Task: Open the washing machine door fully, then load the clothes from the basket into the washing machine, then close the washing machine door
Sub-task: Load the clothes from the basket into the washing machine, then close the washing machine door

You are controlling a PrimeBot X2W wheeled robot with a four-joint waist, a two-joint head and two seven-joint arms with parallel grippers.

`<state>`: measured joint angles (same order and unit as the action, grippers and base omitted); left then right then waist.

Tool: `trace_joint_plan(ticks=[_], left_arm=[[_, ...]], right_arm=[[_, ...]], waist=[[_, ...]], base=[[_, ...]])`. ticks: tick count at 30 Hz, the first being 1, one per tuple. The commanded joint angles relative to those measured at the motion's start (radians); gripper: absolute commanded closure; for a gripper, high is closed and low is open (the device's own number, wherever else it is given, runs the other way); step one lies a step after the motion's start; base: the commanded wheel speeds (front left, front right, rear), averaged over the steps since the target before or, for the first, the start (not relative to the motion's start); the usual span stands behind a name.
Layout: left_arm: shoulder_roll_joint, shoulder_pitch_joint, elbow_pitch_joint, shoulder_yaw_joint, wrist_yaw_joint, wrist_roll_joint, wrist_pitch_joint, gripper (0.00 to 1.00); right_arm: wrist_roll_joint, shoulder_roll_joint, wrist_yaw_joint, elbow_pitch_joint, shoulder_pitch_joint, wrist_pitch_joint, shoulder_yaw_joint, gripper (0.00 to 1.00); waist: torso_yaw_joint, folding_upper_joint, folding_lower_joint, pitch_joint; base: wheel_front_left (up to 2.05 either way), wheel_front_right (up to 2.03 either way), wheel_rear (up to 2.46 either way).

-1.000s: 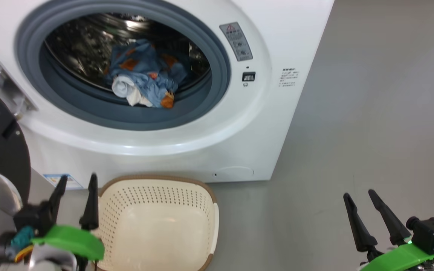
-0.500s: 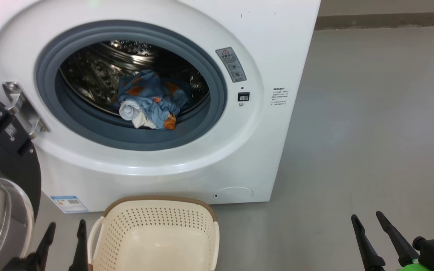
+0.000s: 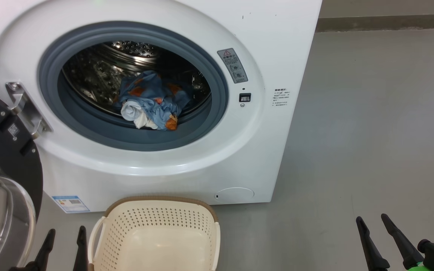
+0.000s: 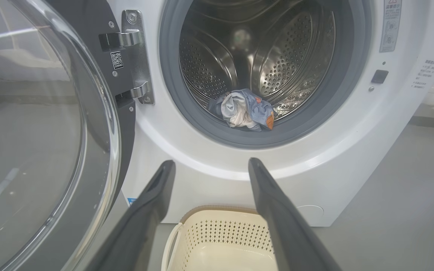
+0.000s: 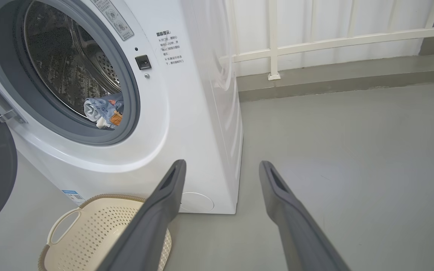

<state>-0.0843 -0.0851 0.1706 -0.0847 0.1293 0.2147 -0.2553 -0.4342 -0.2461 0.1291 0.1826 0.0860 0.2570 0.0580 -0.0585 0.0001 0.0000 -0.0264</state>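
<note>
The white washing machine (image 3: 277, 49) stands ahead with its door (image 3: 2, 165) swung wide open to the left; the door's glass bowl (image 4: 32, 150) looms large in the left wrist view. Light-blue clothes (image 3: 151, 101) with orange prints lie bunched at the front of the steel drum (image 4: 245, 113) (image 5: 104, 111). The cream basket (image 3: 156, 241) sits on the floor below the opening, and nothing shows inside it. My left gripper (image 3: 64, 231) hangs open at the basket's left side, holding nothing. My right gripper (image 3: 371, 218) is open too, over bare floor at the lower right.
Grey floor (image 3: 371, 113) stretches to the right of the machine. A white railing (image 5: 315, 37) and a low kerb run along the wall behind. The open door takes up the space at the far left.
The head camera has tilted up, so the whole picture has slid down. Both grippers now sit lower in the view, and the left one's green mount has left the frame. Clothes and basket have not moved.
</note>
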Motion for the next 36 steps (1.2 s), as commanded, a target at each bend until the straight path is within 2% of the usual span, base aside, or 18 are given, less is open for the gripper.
trace_joint_plan(ticks=[1, 19, 36], left_arm=[[-0.011, 0.021, -0.030, -0.035, 0.001, -0.007, -0.006, 0.00], [-0.010, 0.023, -0.025, -0.034, 0.001, -0.003, -0.006, 0.00], [-0.009, 0.011, -0.034, -0.036, 0.001, -0.003, -0.006, 0.00]], right_arm=[[-0.002, -0.017, 0.002, -0.024, -0.002, 0.005, 0.016, 0.00], [-0.001, -0.014, 0.002, -0.025, -0.002, 0.005, 0.016, 0.00], [-0.001, -0.017, 0.002, -0.029, 0.002, 0.005, 0.014, 0.00]], waist=[[0.000, -0.0001, 0.0000, 0.000], [0.005, -0.0001, 0.0000, 0.003], [0.011, -0.0001, 0.0000, 0.007]], base=[[0.00, 0.00, 0.00], [-0.05, 0.05, 0.00], [-0.85, 0.85, 0.00]])
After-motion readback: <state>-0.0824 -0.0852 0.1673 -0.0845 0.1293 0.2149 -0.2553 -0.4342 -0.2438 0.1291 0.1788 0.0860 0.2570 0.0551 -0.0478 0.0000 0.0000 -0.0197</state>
